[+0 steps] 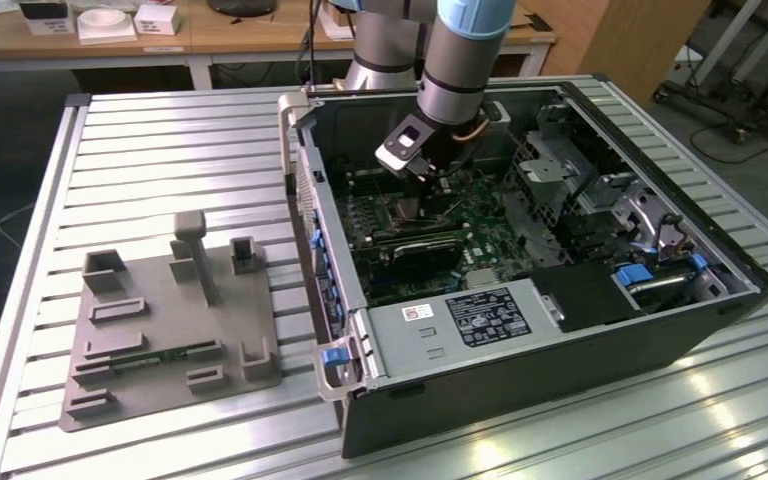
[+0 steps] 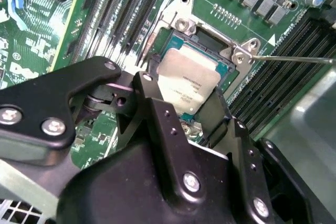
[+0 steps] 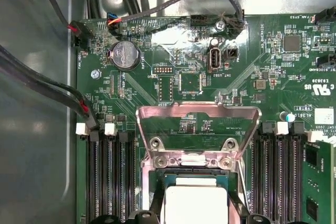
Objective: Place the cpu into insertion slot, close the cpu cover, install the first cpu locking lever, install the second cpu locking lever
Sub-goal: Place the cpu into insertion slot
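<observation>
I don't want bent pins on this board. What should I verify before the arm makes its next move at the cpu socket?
1. The cpu is lined up with the socket: ok. In the second wrist view it lies inside the socket outline.
2. The cpu is seated flat: cannot tell.
3. The gripper is centred on the cpu: ok.
4. The cpu cover is raised clear of the socket: ok. In the first wrist view it stands open beyond the cpu.
5. The locking lever is swung away: ok. The thin rod runs off to the side of the socket, not across it.
6. The other lever's position: cannot tell.
</observation>
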Robot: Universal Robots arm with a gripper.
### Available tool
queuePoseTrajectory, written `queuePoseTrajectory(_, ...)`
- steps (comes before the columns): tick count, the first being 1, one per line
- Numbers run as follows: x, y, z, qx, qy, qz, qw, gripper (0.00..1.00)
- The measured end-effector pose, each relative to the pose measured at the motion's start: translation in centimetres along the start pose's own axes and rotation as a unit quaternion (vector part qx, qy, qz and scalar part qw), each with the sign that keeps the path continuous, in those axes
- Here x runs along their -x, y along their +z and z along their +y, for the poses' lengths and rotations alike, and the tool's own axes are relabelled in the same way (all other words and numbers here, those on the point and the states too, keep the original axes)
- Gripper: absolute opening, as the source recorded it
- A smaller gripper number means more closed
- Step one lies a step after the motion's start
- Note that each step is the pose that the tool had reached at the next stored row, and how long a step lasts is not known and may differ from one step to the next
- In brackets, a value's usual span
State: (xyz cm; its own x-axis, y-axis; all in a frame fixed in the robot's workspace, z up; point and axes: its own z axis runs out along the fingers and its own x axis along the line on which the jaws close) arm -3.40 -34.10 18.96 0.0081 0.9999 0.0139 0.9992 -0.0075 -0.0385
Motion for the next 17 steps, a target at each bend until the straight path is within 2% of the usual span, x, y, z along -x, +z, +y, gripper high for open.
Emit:
queuePoseTrajectory(8,-0.01,0.01,0.01,0.0002,0.000,0.0006,1.0000,0.54)
queuePoseTrajectory(9,-0.02,0.02,0.01,0.0002,0.000,0.0007,1.0000,0.55)
queuePoseTrajectory(10,-0.02,0.03,0.02,0.0002,0.000,0.0008,1.0000,0.60)
queuePoseTrajectory(15,-0.06,0.06,0.04,0.0004,0.000,0.0013,1.0000,0.60)
queuePoseTrajectory(17,-0.22,0.19,0.11,0.0012,0.000,0.0032,1.0000,0.60)
